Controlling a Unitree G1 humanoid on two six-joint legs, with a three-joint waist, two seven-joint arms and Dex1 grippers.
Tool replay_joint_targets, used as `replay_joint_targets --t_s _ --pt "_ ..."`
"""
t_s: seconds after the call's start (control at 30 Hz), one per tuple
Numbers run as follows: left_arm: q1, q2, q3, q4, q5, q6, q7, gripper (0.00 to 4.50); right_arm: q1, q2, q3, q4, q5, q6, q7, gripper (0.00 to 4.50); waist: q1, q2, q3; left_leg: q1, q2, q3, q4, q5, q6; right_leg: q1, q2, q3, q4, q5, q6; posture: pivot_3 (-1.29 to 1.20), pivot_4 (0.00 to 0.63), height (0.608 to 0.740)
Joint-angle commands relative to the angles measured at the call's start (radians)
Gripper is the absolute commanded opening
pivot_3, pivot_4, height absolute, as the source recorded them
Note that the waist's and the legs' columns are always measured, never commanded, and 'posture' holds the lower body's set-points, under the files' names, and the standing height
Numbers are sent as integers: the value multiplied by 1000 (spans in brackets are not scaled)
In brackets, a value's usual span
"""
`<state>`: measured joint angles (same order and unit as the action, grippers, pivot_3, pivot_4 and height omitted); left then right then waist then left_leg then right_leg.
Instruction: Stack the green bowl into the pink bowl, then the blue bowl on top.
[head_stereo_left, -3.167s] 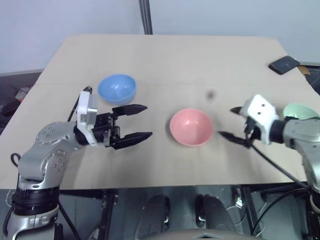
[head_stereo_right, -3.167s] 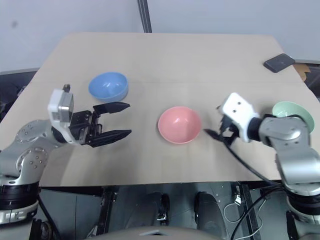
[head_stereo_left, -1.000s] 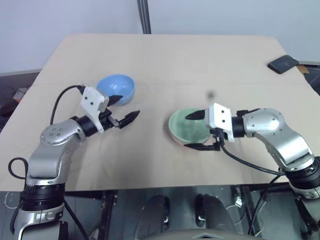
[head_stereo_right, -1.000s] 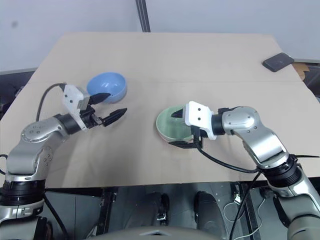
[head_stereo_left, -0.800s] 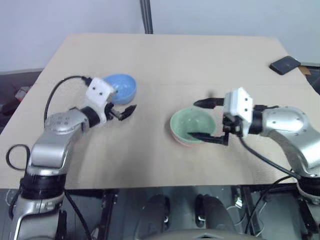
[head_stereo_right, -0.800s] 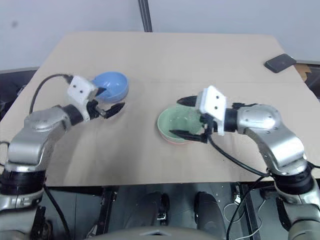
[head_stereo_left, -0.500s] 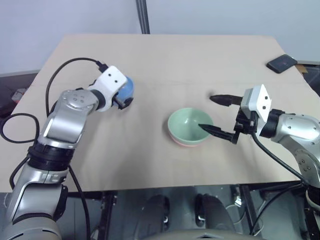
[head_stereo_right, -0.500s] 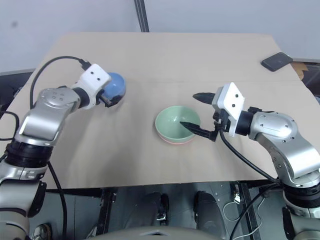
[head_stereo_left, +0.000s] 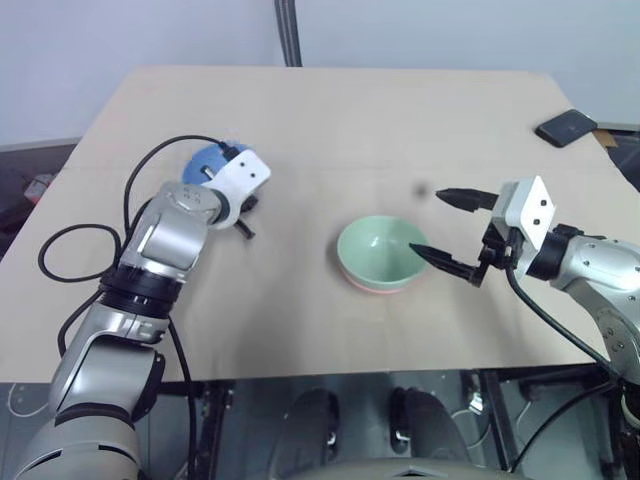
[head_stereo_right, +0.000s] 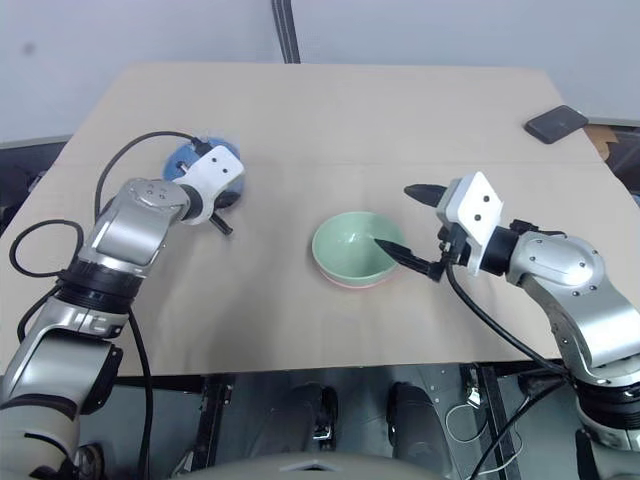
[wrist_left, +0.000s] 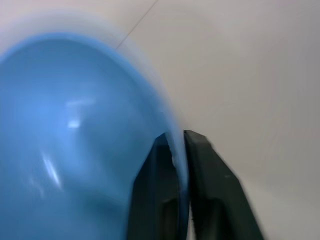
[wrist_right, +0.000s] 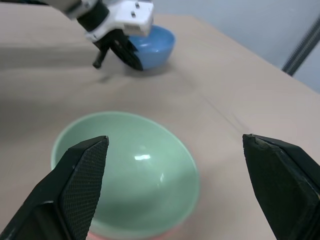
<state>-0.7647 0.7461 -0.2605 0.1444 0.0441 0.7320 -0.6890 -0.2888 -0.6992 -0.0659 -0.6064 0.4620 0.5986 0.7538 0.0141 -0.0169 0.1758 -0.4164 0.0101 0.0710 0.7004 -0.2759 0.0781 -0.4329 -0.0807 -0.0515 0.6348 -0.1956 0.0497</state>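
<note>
Tan table (head_stereo_left: 330, 120), plain unlabelled blue bowl (wrist_left: 75, 130).

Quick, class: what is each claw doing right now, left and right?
Left claw: closed on the rim of the blue bowl.
Right claw: open, holding nothing, beside the green bowl, which sits in the pink bowl.

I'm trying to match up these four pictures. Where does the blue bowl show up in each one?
Left eye view: blue bowl at upper left, behind the left gripper.
Right eye view: upper left.
Left wrist view: large, close up, rim pinched between the fingers.
Right wrist view: near the top.
Shared landmark: green bowl, nested in the pink bowl.
</note>
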Motion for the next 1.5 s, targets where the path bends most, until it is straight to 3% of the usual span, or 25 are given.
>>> replay_joint_targets --t_s 0.03,0.13,0.3,0.5,0.57,0.6,0.63,0.67,0.7,0.73,0.83,1.1,1.13,1.2,1.5 --pt "20 8 75 -172 -95 -118 -115 71 19 -7 -69 -14 12 -33 -13 4500 0 0 0 0 0 0 0 0 0 0 0 0 0 0 0 0 150 739" --pt "76 2 129 -304 -215 -327 -256 71 69 -12 -128 -3 33 -43 -6 4500 2 0 0 0 0 0 0 0 0 0 -1 0 0 0 0 0 150 739" --pt "78 4 147 -379 -353 -381 -423 71 127 -32 -189 27 18 -79 -3 4500 1 0 0 0 0 0 1 0 0 1 -3 0 0 0 0 0 150 739" --pt "39 -49 68 -322 -355 -578 -584 71 137 -31 -192 47 2 -102 -26 4500 1 0 0 2 0 1 1 0 0 1 -1 1 2 0 0 0 150 739" --pt "21 -71 45 -298 -395 -552 -648 71 134 -24 -184 43 1 -104 -39 4500 1 0 0 2 -1 1 2 0 0 1 0 2 2 0 0 0 150 739" --pt "14 -76 37 -298 -432 -522 -690 800 134 -20 -178 40 2 -102 -45 4500 1 0 0 2 -1 1 2 0 0 1 0 2 2 0 0 0 150 739" --pt "9 -81 34 -296 -446 -509 -711 998 133 -19 -175 37 2 -100 -48 4500 0 0 0 1 -1 1 2 0 0 1 0 2 2 0 0 0 150 739" --pt "6 -89 34 -291 -444 -521 -717 1482 134 -19 -169 34 1 -99 -49 4500 0 0 0 1 -1 1 2 0 0 1 0 2 2 0 0 0 150 739" --pt "7 -95 40 -288 -443 -524 -714 1761 134 -18 -161 35 0 -99 -50 4500 0 0 0 1 -1 1 2 0 1 1 0 2 2 0 0 0 150 739" --pt "8 -99 45 -286 -440 -526 -707 2444 136 -18 -157 35 -1 -99 -51 4500 0 0 0 1 -1 1 2 0 0 1 1 2 2 0 0 0 150 739" --pt "21 -103 103 -294 -454 -464 -624 3726 140 -15 -141 44 0 -95 -53 4500 0 0 0 2 -1 1 2 0 1 1 1 3 2 0 0 0 150 739" --pt "218 -130 360 -399 -550 -254 -289 3726 167 -14 -123 120 -4 -146 7 4500 -3 0 0 2 0 1 2 0 1 1 1 4 2 0 0 0 150 739" --pt "267 -131 390 -429 -561 -236 -256 3992 171 -23 -125 137 11 -142 35 4500 -2 0 0 2 0 1 2 0 1 1 1 4 2 0 0 0 150 739" --pt "363 -130 435 -491 -585 -209 -211 4477 172 -34 -132 174 25 -145 74 4500 -2 0 0 2 0 1 2 0 0 1 0 4 2 0 0 0 150 739" --pt "705 -78 624 -655 -625 -197 -133 4477 277 -115 -259 282 36 -209 190 4500 1 1 0 2 0 0 2 0 0 1 -1 3 2 -2 -3 0 150 739"
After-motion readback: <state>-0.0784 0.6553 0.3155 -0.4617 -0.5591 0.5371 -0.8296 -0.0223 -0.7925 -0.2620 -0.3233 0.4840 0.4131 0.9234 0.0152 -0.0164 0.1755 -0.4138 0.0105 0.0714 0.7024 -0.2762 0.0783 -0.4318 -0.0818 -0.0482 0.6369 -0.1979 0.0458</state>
